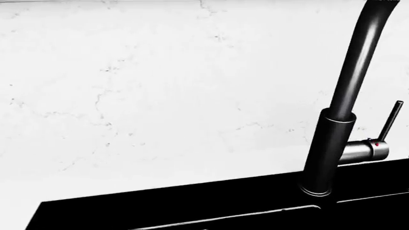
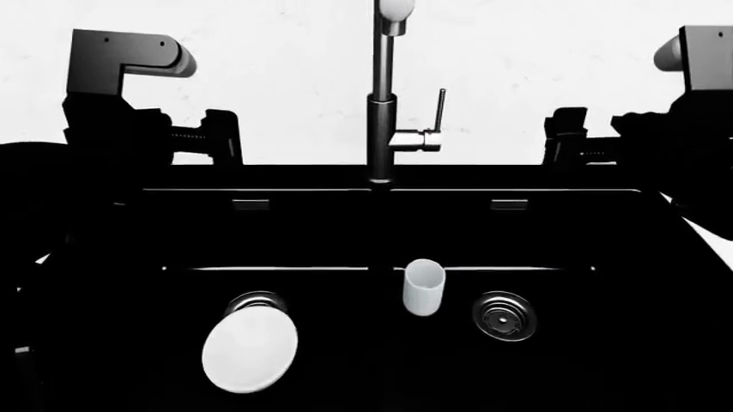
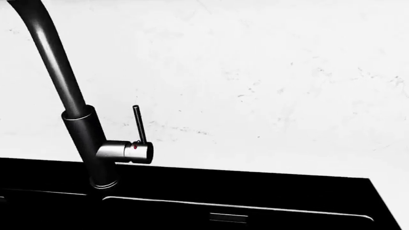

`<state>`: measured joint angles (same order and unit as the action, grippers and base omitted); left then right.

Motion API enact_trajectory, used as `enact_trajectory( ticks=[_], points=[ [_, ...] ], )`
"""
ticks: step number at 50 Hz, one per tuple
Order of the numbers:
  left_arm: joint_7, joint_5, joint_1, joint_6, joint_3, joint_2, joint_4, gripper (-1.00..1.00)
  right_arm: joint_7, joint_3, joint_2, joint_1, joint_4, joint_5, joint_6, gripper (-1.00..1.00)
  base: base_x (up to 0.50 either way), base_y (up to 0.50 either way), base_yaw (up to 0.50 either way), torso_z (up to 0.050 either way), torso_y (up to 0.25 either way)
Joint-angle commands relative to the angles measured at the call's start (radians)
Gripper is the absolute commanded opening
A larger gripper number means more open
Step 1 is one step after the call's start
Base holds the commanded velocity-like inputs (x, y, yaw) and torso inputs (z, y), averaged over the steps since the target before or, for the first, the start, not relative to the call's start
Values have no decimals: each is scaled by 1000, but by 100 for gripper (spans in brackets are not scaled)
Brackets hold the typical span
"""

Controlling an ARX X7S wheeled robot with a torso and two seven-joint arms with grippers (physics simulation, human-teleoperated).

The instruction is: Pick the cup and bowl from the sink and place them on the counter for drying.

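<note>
The cup point(image 2: 424, 287) stood upright by the sink's point(image 2: 343, 232) divider, the bowl point(image 2: 250, 348) in the left basin, nearer the left pincer point(image 2: 212, 137). Both lay below the raised pincers; the right pincer point(image 2: 567, 137), like the left, hid its spread.

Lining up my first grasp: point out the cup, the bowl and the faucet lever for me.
cup point(image 2: 423, 287), head view, middle of its white side wall.
bowl point(image 2: 250, 348), head view, centre of the white oval.
faucet lever point(image 3: 139, 124), right wrist view, midway up the thin upright rod.

White marbled table point(image 2: 287, 86) fills the upper frame, surrounding a black double-basin sink point(image 2: 343, 223) whose dark faucet point(image 2: 382, 129) rises at upper centre.
</note>
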<state>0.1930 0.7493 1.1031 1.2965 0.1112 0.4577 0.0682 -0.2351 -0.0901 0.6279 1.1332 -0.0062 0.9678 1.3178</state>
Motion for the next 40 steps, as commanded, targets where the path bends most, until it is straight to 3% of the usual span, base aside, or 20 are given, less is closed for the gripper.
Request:
enact_trajectory(
  ticks=[1,15,28,40],
  points=[
    [-3,-3,-3,-13,14,-3,-16,100,-7,1,4,-15,-1,8,-1,100,285,0,0,0,0],
    [-14,-9,-28,-39,27,3,-41,100,3,-23,-15,-45,23,3,-25,100,252,0,0,0,1],
    [2,17,-110,-19,12,8,-12,100,21,-61,-45,-89,47,54,38,100,0,0,0,0,0],
    [12,28,-213,-34,1,10,15,100,108,-193,-94,-141,145,-24,-54,100,0,0,0,0,0]
  ],
)
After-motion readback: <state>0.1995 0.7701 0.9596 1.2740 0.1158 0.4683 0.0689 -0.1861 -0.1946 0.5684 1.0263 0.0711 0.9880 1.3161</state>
